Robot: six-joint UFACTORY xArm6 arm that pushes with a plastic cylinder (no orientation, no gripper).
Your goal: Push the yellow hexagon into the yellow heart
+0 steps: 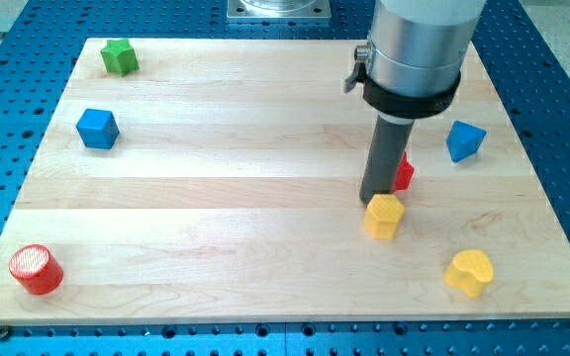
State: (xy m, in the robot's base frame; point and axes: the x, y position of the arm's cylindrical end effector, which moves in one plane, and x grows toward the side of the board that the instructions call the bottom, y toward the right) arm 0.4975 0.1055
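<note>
The yellow hexagon (383,217) lies right of the board's middle. The yellow heart (469,272) lies down and to the right of it, near the bottom right corner, a gap apart. My tip (372,202) stands at the hexagon's upper left edge, touching or nearly touching it. The dark rod hangs from a large grey cylinder at the view's top.
A red block (403,174) sits just behind the rod, partly hidden. A blue block (464,140) lies at the right edge. A blue cube (98,129) and a green star (120,56) lie at the upper left. A red cylinder (36,269) lies at the bottom left. Wooden board (216,198) on a blue perforated table.
</note>
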